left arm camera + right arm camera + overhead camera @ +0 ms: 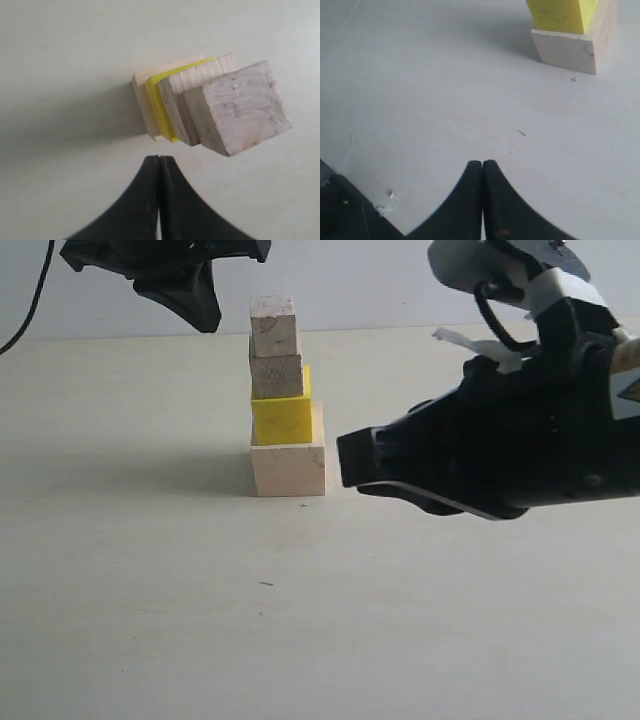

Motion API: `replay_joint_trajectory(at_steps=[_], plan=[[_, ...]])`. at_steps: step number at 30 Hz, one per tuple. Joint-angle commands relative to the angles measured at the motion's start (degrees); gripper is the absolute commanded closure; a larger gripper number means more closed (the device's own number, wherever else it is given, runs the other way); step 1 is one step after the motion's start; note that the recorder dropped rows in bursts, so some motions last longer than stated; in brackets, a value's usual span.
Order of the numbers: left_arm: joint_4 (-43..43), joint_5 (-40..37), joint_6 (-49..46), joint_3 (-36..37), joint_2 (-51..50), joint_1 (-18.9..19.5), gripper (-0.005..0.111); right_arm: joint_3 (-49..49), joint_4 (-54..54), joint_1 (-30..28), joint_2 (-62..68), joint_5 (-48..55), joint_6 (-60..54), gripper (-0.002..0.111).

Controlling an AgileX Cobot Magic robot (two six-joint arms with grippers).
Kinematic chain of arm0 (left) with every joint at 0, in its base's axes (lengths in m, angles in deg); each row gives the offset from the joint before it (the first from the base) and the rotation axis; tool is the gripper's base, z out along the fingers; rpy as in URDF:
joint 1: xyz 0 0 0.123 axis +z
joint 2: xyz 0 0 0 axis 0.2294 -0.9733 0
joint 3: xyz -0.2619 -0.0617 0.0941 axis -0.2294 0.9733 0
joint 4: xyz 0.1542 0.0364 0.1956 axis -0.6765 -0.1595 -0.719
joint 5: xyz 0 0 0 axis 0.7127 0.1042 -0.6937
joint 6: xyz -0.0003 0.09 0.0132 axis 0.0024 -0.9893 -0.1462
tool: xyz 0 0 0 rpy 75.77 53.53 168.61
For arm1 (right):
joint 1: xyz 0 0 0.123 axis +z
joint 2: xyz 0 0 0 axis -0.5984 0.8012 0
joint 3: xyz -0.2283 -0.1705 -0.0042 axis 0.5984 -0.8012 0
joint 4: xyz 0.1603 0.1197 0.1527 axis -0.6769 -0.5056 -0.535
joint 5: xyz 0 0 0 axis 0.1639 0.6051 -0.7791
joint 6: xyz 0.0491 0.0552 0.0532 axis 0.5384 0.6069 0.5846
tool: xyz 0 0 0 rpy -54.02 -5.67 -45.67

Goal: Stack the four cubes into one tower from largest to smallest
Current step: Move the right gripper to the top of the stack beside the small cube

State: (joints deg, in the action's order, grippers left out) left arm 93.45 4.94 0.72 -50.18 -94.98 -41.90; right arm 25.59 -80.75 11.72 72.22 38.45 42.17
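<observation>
The tower (pixel 282 400) stands finished on the table (pixel 150 620); nothing seems left to stack.
Pale cube (pixel 288 469) at its base, then yellow cube (pixel 282 419), grained cube (pixel 276 377), smallest cube (pixel 273 326). Left gripper (pixel 203 315) hangs beside the tower's top, right gripper (pixel 348 460) raised in front, both pressed together, empty. Only the left wrist view shows the offset tops; the right wrist view, just the bottom two.

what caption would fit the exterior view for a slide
Four-cube tower stands on the table; left pincer beside its top, right pincer raised in front, both shut, touching nothing.
</observation>
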Motion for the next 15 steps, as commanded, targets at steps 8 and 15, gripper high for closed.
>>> replay_joint_trajectory(at_steps=[8, 15], plan=[[-1.4, 0.0, -2.4, 0.1, 0.8, 0.1, 0.107, 0.4, -1.0, -0.3, 7.6, -14.3, -0.9, 0.108], [-1.8, 0.2, -3.2, 6.6, 1.3, 1.9, 0.107, 5.1, -0.9, -0.3, 10.9, -14.6, -2.1, 0.108]])
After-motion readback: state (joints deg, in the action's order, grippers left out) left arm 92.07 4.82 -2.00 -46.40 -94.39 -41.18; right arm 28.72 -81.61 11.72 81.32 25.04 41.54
